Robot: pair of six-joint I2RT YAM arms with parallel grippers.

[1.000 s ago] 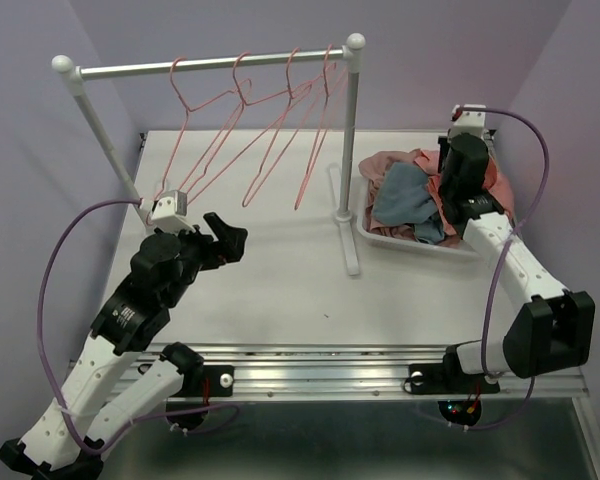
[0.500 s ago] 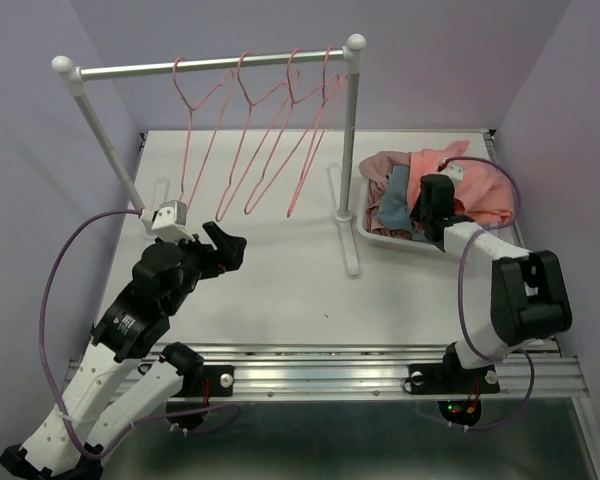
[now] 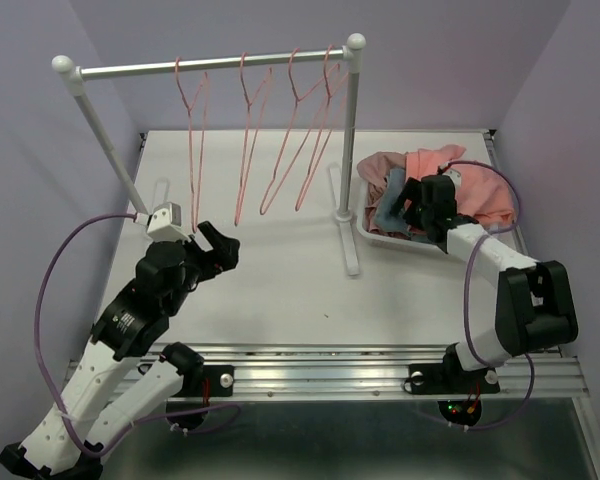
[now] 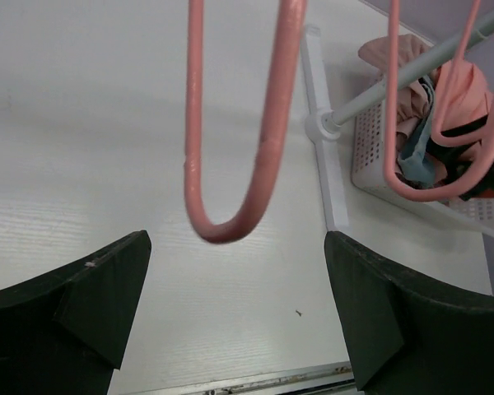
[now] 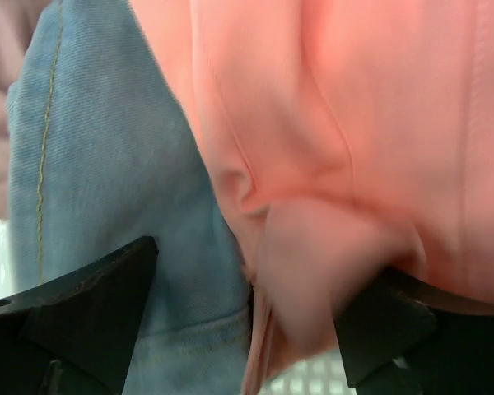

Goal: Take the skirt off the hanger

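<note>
Salmon skirt point(image 5: 337, 123) bulges between spread right gripper point(image 5: 259, 284), edges cut off

The white desk point(image 3: 280, 290) is carrying a rack and a basket. One long white rack foot point(image 3: 351, 255) is lying flat on it, well to the right of the left fingers point(image 3: 223, 247). The rack's other foot point(image 3: 158, 187) is resting just beyond those fingers, to their left. A white perforated basket point(image 4: 369, 152) is sitting under the right fingers point(image 5: 74, 296), just beside the first foot. In the left wrist view, a tiny dark speck point(image 4: 298, 312) is showing on bare desk between the left fingers.
</note>
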